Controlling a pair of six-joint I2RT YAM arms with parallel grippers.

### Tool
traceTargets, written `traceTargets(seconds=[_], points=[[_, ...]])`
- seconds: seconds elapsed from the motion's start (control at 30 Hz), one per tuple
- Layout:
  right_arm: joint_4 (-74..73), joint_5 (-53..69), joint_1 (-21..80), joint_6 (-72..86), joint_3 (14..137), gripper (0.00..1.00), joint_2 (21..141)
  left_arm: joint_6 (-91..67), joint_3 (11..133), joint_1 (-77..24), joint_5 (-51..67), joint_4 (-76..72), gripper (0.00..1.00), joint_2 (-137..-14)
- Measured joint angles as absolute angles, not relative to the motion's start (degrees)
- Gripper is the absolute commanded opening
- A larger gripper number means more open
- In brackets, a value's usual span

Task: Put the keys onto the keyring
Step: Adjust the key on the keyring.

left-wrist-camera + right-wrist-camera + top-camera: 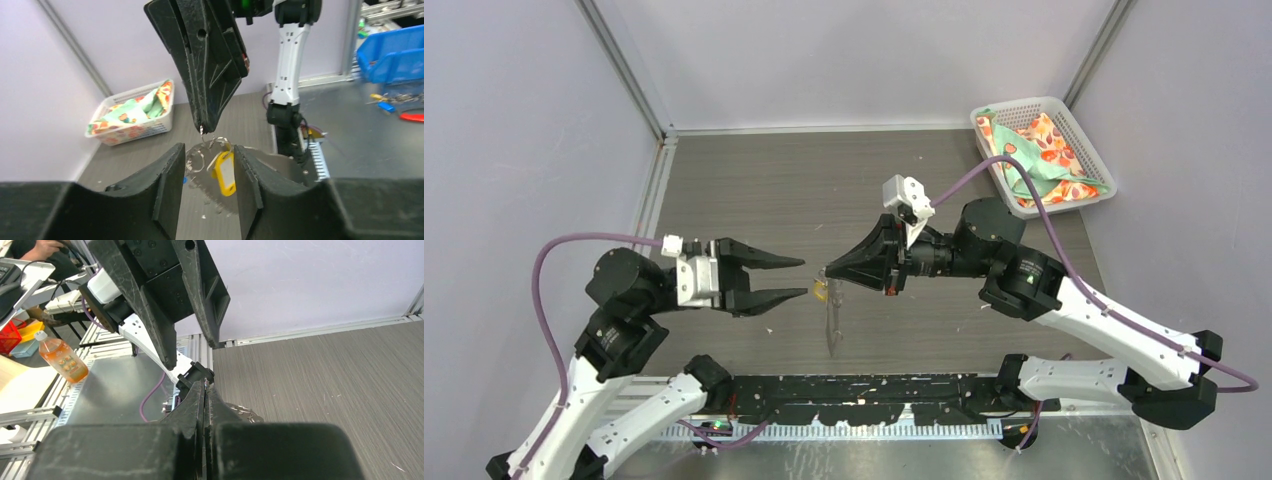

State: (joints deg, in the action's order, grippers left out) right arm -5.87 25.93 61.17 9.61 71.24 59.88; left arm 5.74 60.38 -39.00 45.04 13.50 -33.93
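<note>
Keyring (pixel 832 332): pinched in closed right gripper (pixel 828 272), yellow key (pixel 821 290) hanging just below its tip. Left gripper (pixel 804 277): jaws apart, holding nothing, just beside that key.

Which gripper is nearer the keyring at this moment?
Right. The right gripper is shut on the top of the hanging keyring. The left gripper is open just beside it and appears not to touch it.

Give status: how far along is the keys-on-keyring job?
Done, seemingly: the yellow key hangs from the keyring. In hand: the right gripper is shut on the keyring, holding it aloft; the left gripper is open just short of the yellow key, gripping nothing. Left: the blue key. Only a sliver shows, so I cannot tell if it's threaded.
</note>
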Motion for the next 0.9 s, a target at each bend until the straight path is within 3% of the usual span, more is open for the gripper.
traceTargets(seconds=[0.13, 0.37, 0.6, 0.7, 0.8, 0.9], points=[[-6.00, 27.14, 61.14, 8.69, 71.24, 0.01, 60.20, 1.37, 61.78, -39.00, 47.18, 14.06, 0.27, -36.29], [-7.29, 29.56, 61.14, 7.42, 72.14, 0.01, 61.89, -4.12, 62.04, -39.00, 47.40, 15.70, 0.18, -40.38], [-8.32, 30.30, 61.04, 6.59, 72.53, 0.01, 61.91, -6.66, 62.46, -39.00, 48.93, 16.36, 0.01, -41.04], [-8.25, 30.55, 61.06, 6.35, 72.60, 0.02, 61.91, -6.85, 62.48, -39.00, 49.28, 16.53, 0.00, -40.95], [-9.21, 30.59, 61.08, 6.28, 73.10, 0.34, 61.98, -6.87, 62.48, -39.00, 49.50, 16.56, 0.00, -40.99], [-14.09, 30.48, 61.08, 5.34, 76.93, 0.47, 63.16, -6.55, 62.78, -39.00, 49.52, 18.15, 0.00, -41.30]])
